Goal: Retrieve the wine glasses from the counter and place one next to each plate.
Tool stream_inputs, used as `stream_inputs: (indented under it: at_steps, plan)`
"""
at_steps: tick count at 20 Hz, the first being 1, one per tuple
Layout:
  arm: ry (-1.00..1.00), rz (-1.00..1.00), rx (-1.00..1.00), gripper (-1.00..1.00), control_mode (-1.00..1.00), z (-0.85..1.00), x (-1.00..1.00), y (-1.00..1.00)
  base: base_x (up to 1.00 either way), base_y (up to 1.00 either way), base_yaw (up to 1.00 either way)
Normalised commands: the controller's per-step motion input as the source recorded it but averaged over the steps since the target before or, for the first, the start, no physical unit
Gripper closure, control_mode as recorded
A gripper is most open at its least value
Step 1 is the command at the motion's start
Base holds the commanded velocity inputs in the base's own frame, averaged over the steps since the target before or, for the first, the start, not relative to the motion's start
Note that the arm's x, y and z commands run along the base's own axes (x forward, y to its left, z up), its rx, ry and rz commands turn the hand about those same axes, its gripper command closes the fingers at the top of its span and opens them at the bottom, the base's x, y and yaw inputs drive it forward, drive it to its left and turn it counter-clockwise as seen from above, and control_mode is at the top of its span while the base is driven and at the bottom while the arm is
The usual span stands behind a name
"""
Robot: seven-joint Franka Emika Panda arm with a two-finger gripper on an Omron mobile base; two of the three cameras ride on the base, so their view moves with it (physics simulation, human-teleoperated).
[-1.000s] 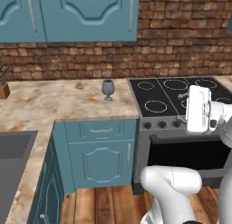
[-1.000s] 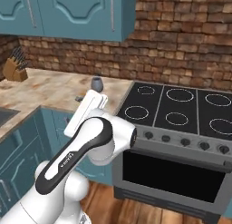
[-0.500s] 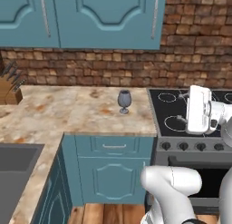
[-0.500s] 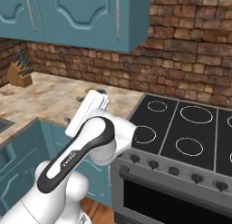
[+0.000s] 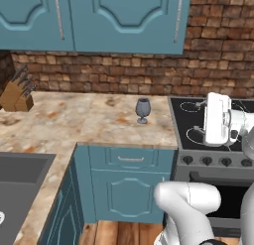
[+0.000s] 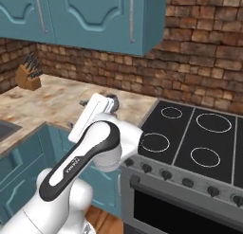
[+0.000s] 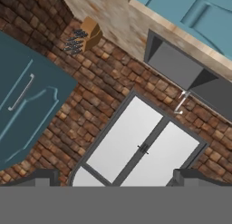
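Fingers (image 7: 115,175) stand wide apart with nothing between them; in the hand view the two dark tips rise at the bottom edge, and the hand is rolled, so a brick wall, a pale window (image 7: 140,148), a wooden knife block (image 7: 86,35) and a grey sink (image 7: 181,73) all appear tilted ahead of them. In the left base view the white hand (image 5: 217,119) is raised above the black stovetop (image 5: 198,122).

A small grey translucent stemmed wine glass (image 5: 143,110) stands upright on the beige-and-brown mottled stone bench (image 5: 74,120), well apart from the fingers, lower than the hand and off to its left in the left base view. It sits near the bench's right end, close to the stovetop's edge, with bare stone all round its foot. In the right base view the arm's white wrist hides nearly all of the glass, and only a dark sliver (image 6: 113,99) shows beside it.

Further along the bench, far beyond the glass from the fingers, the knife block leans by the brick wall. Teal panelled cabinet doors (image 5: 124,21) hang above the bench, and more teal cabinets (image 5: 126,194) sit beneath it.
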Motion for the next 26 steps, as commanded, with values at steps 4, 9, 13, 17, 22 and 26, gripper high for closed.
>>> stream_inputs:
  at_steps: [4,9,13,17,22,26]
  plan:
    - [0.0,0.0,0.0,-1.0,1.0,0.0,0.0,0.0,0.0,0.62,0.0]
    - [0.0,0.0,0.0,-1.0,1.0,0.0,0.0,0.0,0.01,0.42,0.0]
    - [0.0,0.0,0.0,-1.0,1.0,0.0,0.0,0.0,0.13,0.0,-0.06]
    - [0.0,0.0,0.0,-1.0,1.0,0.0,0.0,0.0,0.19,0.04,-0.18]
    - [0.0,0.0,0.0,-1.0,1.0,0.0,0.0,0.0,0.37,0.21,-0.37]
    - [0.0,0.0,0.0,-1.0,1.0,0.0,0.0,0.0,0.45,0.27,-0.35]
